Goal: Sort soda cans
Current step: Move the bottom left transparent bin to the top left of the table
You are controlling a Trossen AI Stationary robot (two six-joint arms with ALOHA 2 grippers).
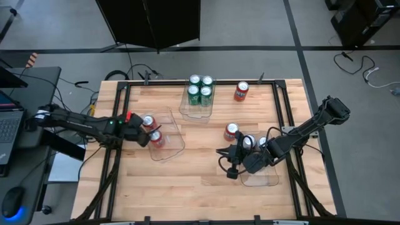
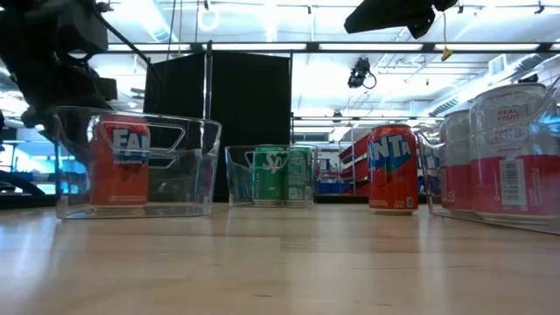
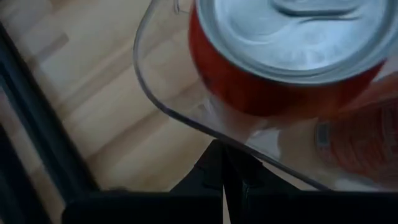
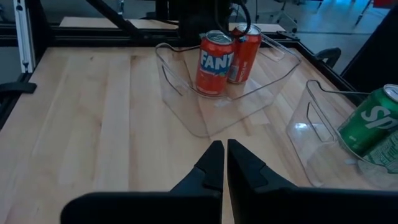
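Two red soda cans (image 1: 148,122) (image 1: 156,139) stand upright in a clear tray (image 1: 174,142) at the left. My left gripper (image 1: 142,131) is shut and empty; its tips (image 3: 222,155) stand at the tray's curved rim (image 3: 161,102), just below one red can (image 3: 286,56). Several green cans (image 1: 200,89) fill a tray at the far middle. One red can (image 1: 241,91) stands loose at the far right and another (image 1: 232,131) beside the right tray. My right gripper (image 1: 227,156) hovers shut and empty over bare wood (image 4: 221,152). My left gripper's shut fingertips (image 3: 214,163) lie right against the outside of the clear tray's rim (image 3: 205,127), slanting down from the table's left. I cannot tell whether they touch it. They hold nothing.
Silver-white cans (image 1: 249,142) stand in a clear tray (image 1: 261,180) at the right, under my right arm. A black frame rail (image 1: 119,125) runs along the table's edges. Bare wood (image 1: 187,187) lies at the near middle.
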